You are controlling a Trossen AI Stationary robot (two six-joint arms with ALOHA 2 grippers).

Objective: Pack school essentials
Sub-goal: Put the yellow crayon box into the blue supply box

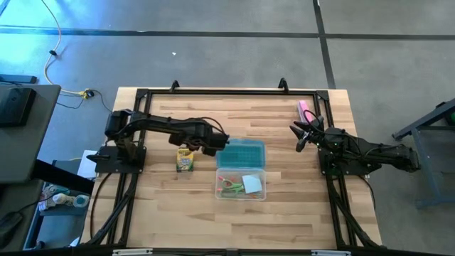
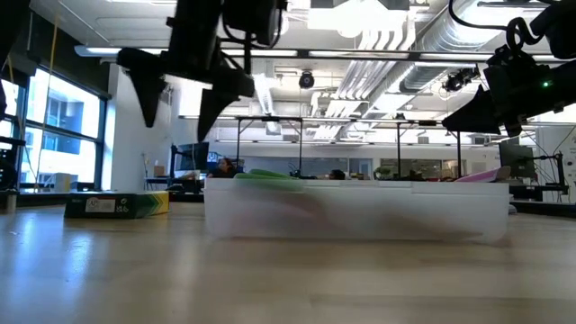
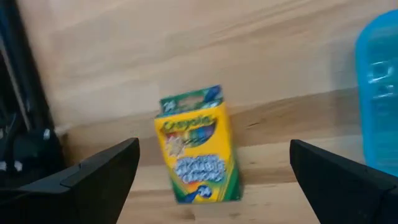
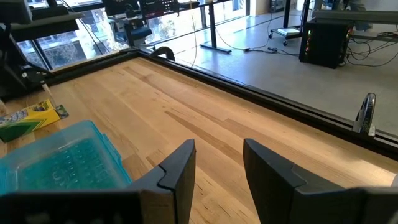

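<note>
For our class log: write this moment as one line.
left gripper: open above crayon box | right gripper: open, empty | case: scissors inside

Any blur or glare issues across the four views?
Low view: clear case up close looks soft and milky, ceiling lights blow out. Left wrist view: crayon box slightly blurred, fingers soft. High view: blue light on the floor at upper left. Right wrist view: fairly sharp, bright windows.

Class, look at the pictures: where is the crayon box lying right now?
In the high view the crayon box lies flat on the table's left half, just left of the clear case, beside the open left hand.
</note>
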